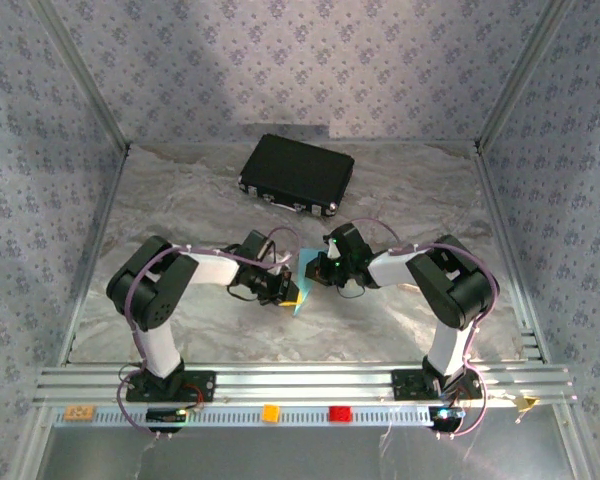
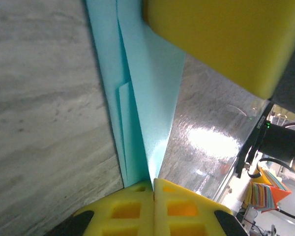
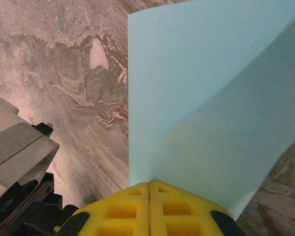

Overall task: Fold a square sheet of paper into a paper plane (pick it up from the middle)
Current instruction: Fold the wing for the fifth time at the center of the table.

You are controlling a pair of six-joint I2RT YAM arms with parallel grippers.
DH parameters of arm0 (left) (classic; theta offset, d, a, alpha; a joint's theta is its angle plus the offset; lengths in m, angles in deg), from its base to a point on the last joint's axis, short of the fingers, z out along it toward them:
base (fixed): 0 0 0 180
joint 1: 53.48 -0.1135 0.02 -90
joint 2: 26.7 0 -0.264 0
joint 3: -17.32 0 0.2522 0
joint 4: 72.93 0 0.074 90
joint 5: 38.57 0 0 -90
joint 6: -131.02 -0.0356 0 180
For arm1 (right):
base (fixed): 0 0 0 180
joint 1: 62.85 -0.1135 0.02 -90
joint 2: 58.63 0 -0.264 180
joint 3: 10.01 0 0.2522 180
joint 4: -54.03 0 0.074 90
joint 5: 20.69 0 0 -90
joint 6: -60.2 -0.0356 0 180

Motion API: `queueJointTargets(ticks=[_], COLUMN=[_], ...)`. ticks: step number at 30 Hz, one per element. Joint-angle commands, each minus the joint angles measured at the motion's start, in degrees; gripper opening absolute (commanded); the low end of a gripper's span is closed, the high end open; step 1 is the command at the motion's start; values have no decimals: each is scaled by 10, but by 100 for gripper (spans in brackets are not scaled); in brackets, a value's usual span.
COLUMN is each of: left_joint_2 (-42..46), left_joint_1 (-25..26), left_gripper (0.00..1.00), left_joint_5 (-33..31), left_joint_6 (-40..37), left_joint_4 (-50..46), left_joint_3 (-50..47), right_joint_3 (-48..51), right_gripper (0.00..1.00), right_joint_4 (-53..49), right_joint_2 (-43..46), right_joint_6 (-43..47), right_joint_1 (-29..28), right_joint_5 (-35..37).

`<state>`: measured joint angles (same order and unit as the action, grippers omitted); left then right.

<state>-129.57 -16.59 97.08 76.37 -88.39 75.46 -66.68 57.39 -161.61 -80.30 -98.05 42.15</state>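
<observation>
The light blue paper (image 1: 305,280), creased into long sharp-edged layers, is held between both grippers over the table's middle. The left gripper (image 2: 153,183) pinches one edge, its yellow fingers pressed together. The right gripper (image 3: 150,186) clamps another edge the same way. Bare marbled table (image 1: 180,210) lies open on either side, and the black case (image 1: 297,173) sits well behind.

The thin, light blue sheet of paper (image 3: 201,98) looks smooth and matt, with crisp creases, and the yellow plastic pads (image 2: 199,195) of the left end effector (image 2: 153,183) are matt too, moulded with square hollows. The grey marbled desk (image 2: 39,123) has a sleek surface that throws a bright glare, while the black rectangular case (image 1: 297,173) looks dull with shiny metal trim.
</observation>
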Motion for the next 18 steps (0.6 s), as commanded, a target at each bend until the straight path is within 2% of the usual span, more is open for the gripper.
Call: queueJointTargets(ticks=[1, 4, 5, 8, 11, 18], left_joint_2=[-2, 4, 5, 8, 16, 29], left_joint_1=[22, 24, 25, 30, 32, 38], left_gripper=[3, 5, 1, 0, 6, 6], left_joint_5=[-4, -13, -14, -17, -23, -27], left_joint_6=[-5, -2, -1, 1, 7, 9], left_joint_4=[-111, -118, -119, -120, -121, -123], left_joint_3=[-20, -25, -26, -32, -40, -44], right_joint_3=[11, 12, 12, 14, 15, 17], right_gripper=[8, 8, 8, 8, 7, 7], right_joint_4=[-72, -73, -73, -73, -74, -74], right_joint_2=[-36, -35, -35, -36, -35, -34], right_joint_6=[9, 10, 10, 10, 10, 11], right_joint_1=[-4, -4, -4, -4, -4, -4], right_joint_5=[60, 63, 63, 65, 67, 69])
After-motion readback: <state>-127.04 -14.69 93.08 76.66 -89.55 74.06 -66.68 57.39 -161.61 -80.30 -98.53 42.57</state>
